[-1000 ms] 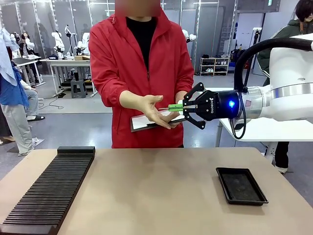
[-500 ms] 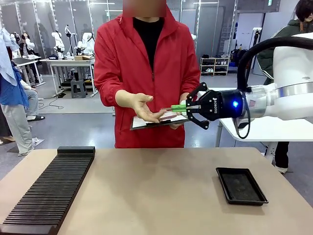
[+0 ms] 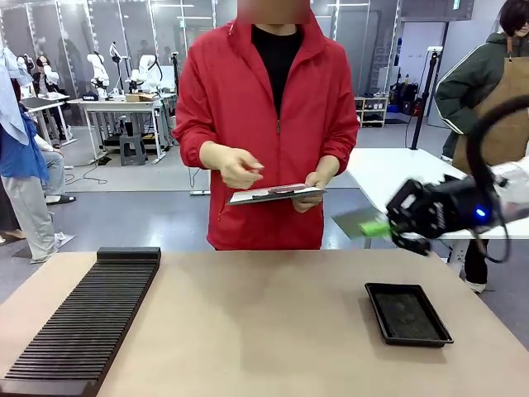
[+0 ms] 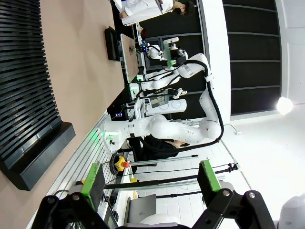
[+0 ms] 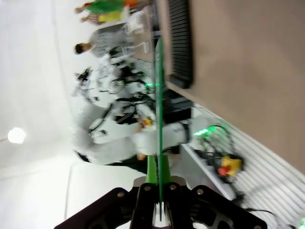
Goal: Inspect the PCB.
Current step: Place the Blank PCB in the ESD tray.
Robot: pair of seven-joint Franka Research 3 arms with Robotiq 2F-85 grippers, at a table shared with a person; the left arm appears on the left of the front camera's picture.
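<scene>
PCB (image 3: 357,222), clamped in the shut right claw (image 3: 388,225), has swung right, away from the person's hand (image 3: 240,168); inspection looks over.

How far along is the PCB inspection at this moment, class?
Done, it seems: the person has both hands at the clipboard, not on the board. In hand: the right gripper is shut on the PCB, above the table's far right. Left: the black tray holds no board yet.

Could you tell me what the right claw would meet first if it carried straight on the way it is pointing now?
Probably nothing soon: the right claw, shut on the PCB, points leftward above the table. The person's clipboard looks higher and farther back, though depth is unclear.
</scene>
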